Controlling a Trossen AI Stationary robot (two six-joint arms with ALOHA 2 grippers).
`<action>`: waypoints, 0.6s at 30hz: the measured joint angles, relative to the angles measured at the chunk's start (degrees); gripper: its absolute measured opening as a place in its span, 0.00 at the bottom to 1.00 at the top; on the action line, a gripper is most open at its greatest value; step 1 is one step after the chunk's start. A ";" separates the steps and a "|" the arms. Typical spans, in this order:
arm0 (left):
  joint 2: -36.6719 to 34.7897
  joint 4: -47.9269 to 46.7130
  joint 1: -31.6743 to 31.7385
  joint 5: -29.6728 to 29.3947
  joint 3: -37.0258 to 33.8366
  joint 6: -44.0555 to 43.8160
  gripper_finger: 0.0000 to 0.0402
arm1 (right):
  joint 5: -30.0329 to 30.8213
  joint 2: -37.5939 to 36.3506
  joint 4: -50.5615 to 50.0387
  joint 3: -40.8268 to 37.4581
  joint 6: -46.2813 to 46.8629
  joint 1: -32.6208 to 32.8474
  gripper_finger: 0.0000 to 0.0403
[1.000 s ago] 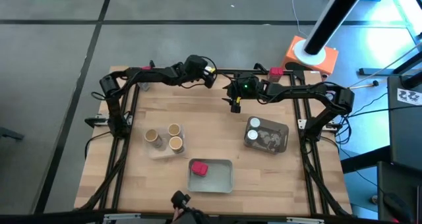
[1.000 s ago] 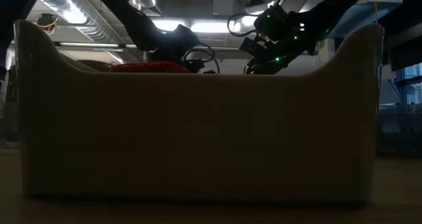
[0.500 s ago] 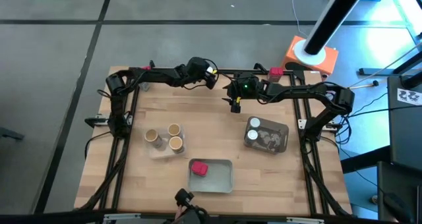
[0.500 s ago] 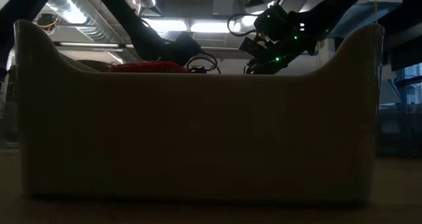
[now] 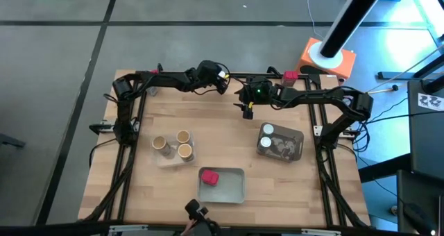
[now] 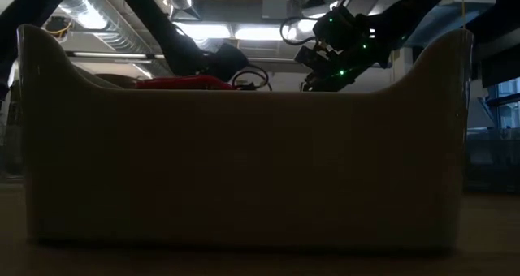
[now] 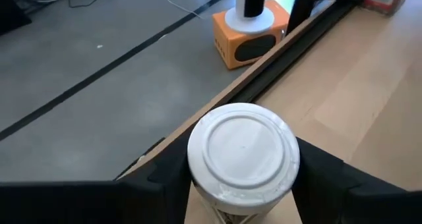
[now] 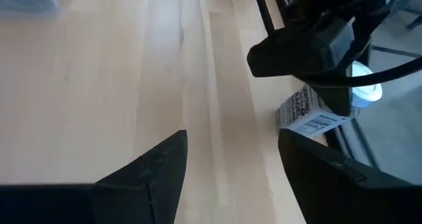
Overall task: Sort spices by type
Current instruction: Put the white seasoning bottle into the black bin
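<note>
Pinches a jar point(image 7: 244, 151) with the left gripper point(image 5: 222, 83) at the table's point(image 5: 229, 135) far edge, near the middle. Shows, in the left wrist view, one dark finger point(image 7: 168, 181) against each side of the white lid, jar upright, right at the edge rail. Shows the same jar in the right wrist view: label with barcode, white lid, held under the other arm's gripper.

Hangs the right gripper point(image 5: 247, 111) just beside the left one, a little nearer the table's middle, above bare wood. Fingers point(image 8: 148, 178) spread apart, nothing between them.

Elsewhere on the table:
- Left tray point(image 5: 164, 161): three jars with tan lids, upright, close together.
- Right tray point(image 5: 297, 149): two jars point(image 5: 266, 136) with white lids, standing side by side at the end toward the table's middle.
- Near tray point(image 5: 234, 187): one red packet point(image 5: 209, 176), lying flat in the left part.

Fills the low view with the near tray's pale wall; only the packet's top edge peeks over the rim, with both grippers hanging dark behind it, the right one carrying green lights.

On the far rail, right of centre: a small red block point(image 5: 290, 75); cannot tell whether a packet. Beyond the table, on the floor: an orange box point(image 5: 327, 58).
</note>
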 joint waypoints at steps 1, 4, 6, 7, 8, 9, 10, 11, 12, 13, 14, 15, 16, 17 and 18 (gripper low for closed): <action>-0.34 -0.49 -0.24 -0.02 0.00 0.56 0.47 | -0.53 -0.37 -0.22 0.00 0.71 0.02 0.59; -1.30 -1.60 -1.20 -0.08 -0.11 2.94 0.47 | -1.02 -3.44 -2.53 0.00 3.57 0.04 0.59; -1.98 -1.98 -1.95 0.08 -0.20 4.46 0.47 | -1.01 -5.78 -5.43 0.02 4.73 0.00 0.59; -2.46 -2.11 -2.31 0.10 -0.20 4.88 0.47 | -1.03 -7.01 -7.33 0.02 5.05 0.00 0.59; -2.77 -2.08 -2.72 0.09 -0.20 5.09 0.47 | -1.01 -8.24 -9.08 0.02 5.22 0.00 0.59; -3.25 -1.80 -3.08 0.11 -0.18 5.13 0.47 | -1.01 -9.46 -10.32 0.02 5.24 0.00 0.59; -3.62 -2.00 -3.43 0.10 -0.17 5.18 0.47 | -1.00 -10.85 -11.63 0.02 5.27 0.00 0.59; -3.81 -2.09 -3.84 0.10 -0.17 5.44 0.47 | -1.00 -12.10 -13.17 0.02 5.34 0.00 0.59; -4.07 -1.99 -4.23 0.04 -0.17 5.65 0.47 | -0.99 -13.22 -14.43 0.04 5.36 0.00 0.59; -4.39 -2.53 -4.61 0.03 -0.17 5.77 0.47 | -0.98 -14.34 -16.06 0.04 5.39 0.00 0.59; -4.62 -2.87 -5.18 -0.03 -0.17 5.81 0.48 | -0.78 -15.40 -18.18 0.04 5.38 0.00 0.59; -5.09 -2.58 -5.68 -0.09 -0.17 5.82 0.48 | -0.38 -16.50 -19.47 0.04 5.43 0.00 0.59; -5.63 -2.57 -6.24 -0.09 -0.17 5.84 0.48 | -0.40 -17.83 -20.91 0.04 5.84 -0.01 0.59; -6.24 -2.67 -6.98 -0.08 -0.17 5.98 0.48 | -0.10 -19.10 -22.68 0.04 6.29 0.00 0.59; -6.97 -2.45 -7.68 -0.07 -0.17 5.99 0.48 | 0.04 -20.32 -23.74 0.04 6.56 0.00 0.59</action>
